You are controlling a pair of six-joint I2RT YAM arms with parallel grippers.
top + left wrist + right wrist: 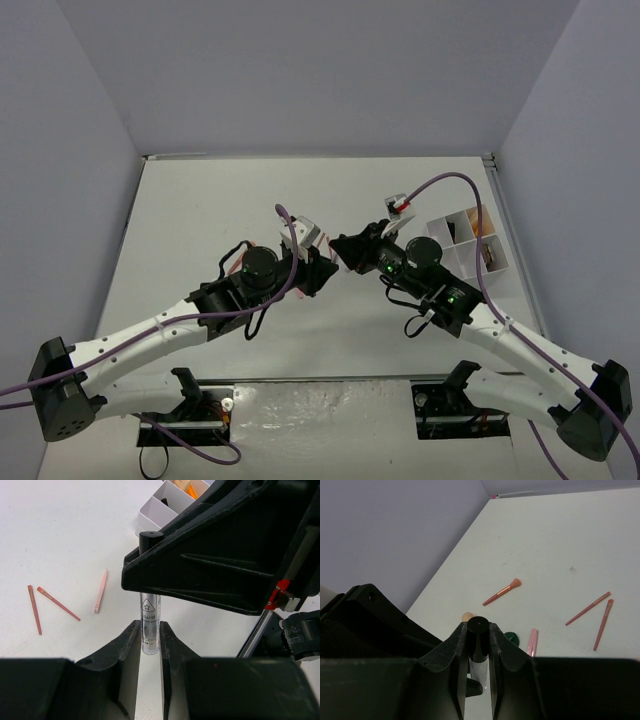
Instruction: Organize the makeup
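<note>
A clear liquid-eyeshadow tube (150,625) with a black cap (478,635) hangs above the table between both arms. My left gripper (150,632) is shut on its clear lower end. My right gripper (478,630) is shut on the black cap, and its dark body (225,565) fills the left wrist view. The two grippers meet nose to nose at mid-table, left (325,268) and right (343,248). On the table below lie three thin reddish brushes (502,592) (588,608) (603,625), a pink stick (532,642), a dark-green disc (512,638) and a beige sponge (466,616).
The white compartment tray (462,240) stands at the right of the table, with orange and brown items in some cells. In the left wrist view the tray (160,510) lies just beyond the held tube. Grey walls close in the table on three sides.
</note>
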